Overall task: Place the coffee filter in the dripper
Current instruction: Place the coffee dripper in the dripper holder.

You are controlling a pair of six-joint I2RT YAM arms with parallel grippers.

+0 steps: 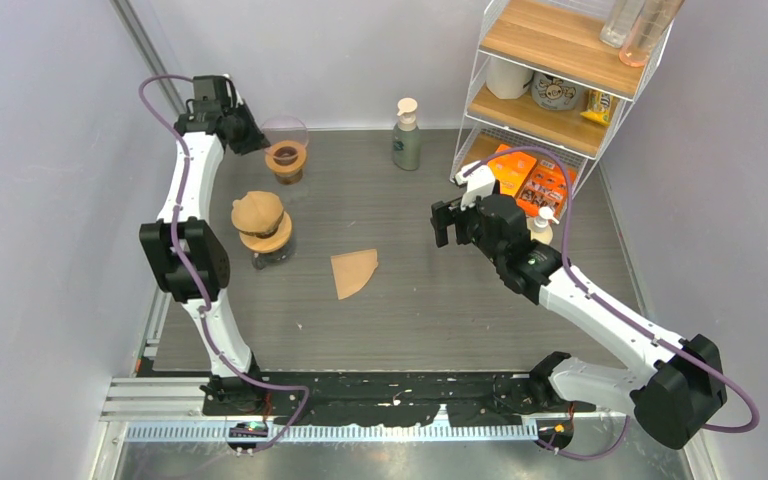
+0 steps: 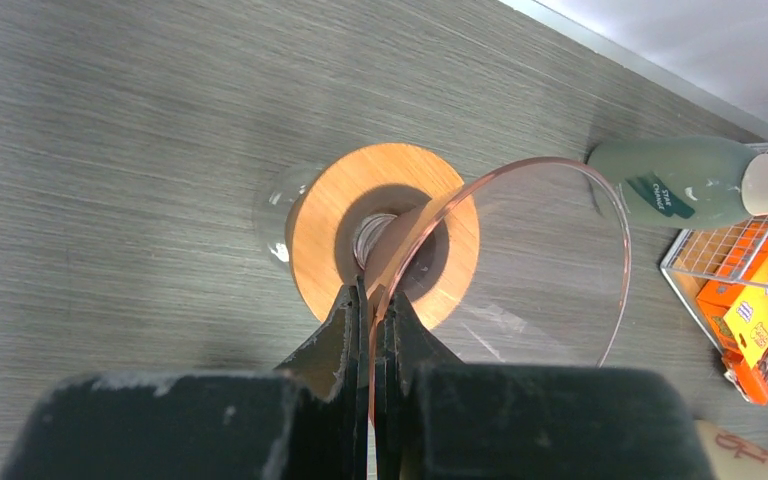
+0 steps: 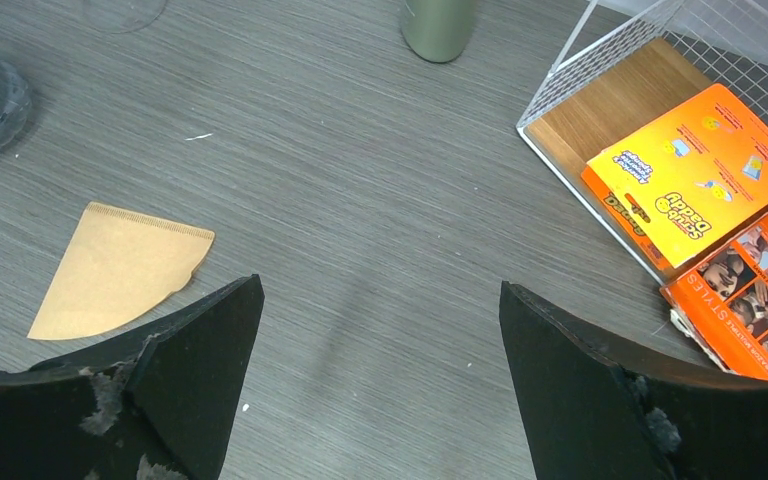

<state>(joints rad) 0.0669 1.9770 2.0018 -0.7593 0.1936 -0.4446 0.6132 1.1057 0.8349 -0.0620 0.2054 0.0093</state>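
Top view first: the black base rail (image 1: 390,395) sits nearest the camera, with both arms rising from it. The left fingers (image 1: 252,136) reach to the far side and are pinched on the rim of the clear glass cone dripper with a round wooden collar (image 1: 286,152). The right fingers (image 1: 446,222) hang spread wide and hold nothing, above the grey wood-grain table (image 1: 430,310). The flat tan paper coffee filter (image 1: 354,272) lies on the table off to the left of the right fingers, clear of them, and well apart from the left fingers.

Left wrist view: the fingers are pressed together on the thin glass rim, with the wooden collar just beyond their tips. A pale green pump bottle (image 2: 685,185) stands further off to their right.

Right wrist view: the fingers stand wide apart. The filter lies flat just beyond the left-hand one, not touching it. Orange printed boxes (image 3: 685,185) in a white wire shelf (image 3: 570,62) sit beyond the right-hand one.
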